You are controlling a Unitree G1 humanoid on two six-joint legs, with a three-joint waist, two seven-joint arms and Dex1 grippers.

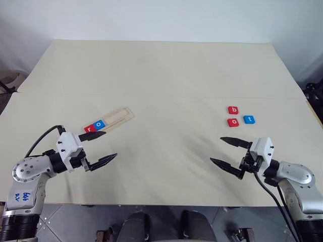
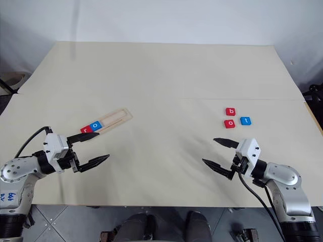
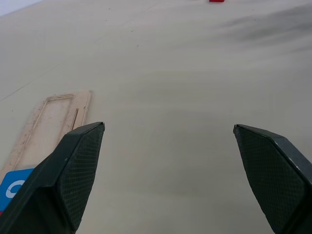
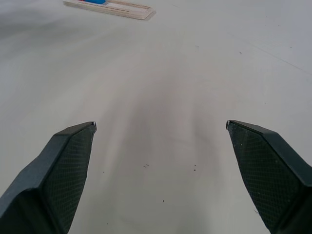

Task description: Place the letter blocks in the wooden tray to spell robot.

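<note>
Pale beige table [image 1: 166, 75] against a plain white wall, seam running across the tabletop.

Left to right: my left gripper [image 1: 100, 147] hovers at about 8 o'clock of the table, fingers spread apart, empty. Just past its upper finger, at 1 o'clock from it, the wooden tray [image 1: 112, 120] lies diagonally. Its near end already holds a red "r" block [image 1: 91, 128] and a blue "o" block [image 1: 101, 123], touching each other; the far part of the groove is bare.

Well apart, toward 3 o'clock of the table: red "b" block [image 1: 233, 110], red "o" block [image 1: 233, 122], blue "t" block [image 1: 249, 119], in a tight cluster. My right gripper [image 1: 225, 150] sits at 6 o'clock of that cluster, fingers apart, holding nothing.

Count: five blocks, three red and two blue; two seated, three loose; one tray; two grippers.

Risks, as I judge them:
- The loose blocks sit close together, so closing on "b" may nudge the "o" beside it.
- Flat tiles give little to grip; a tile could slip or tilt in the fingers.
- The tray is loose on the table and angled; pushing a block in off-line could shove it or unseat "r" and "o".
- The order matters: "b" goes next, not "o".
</note>
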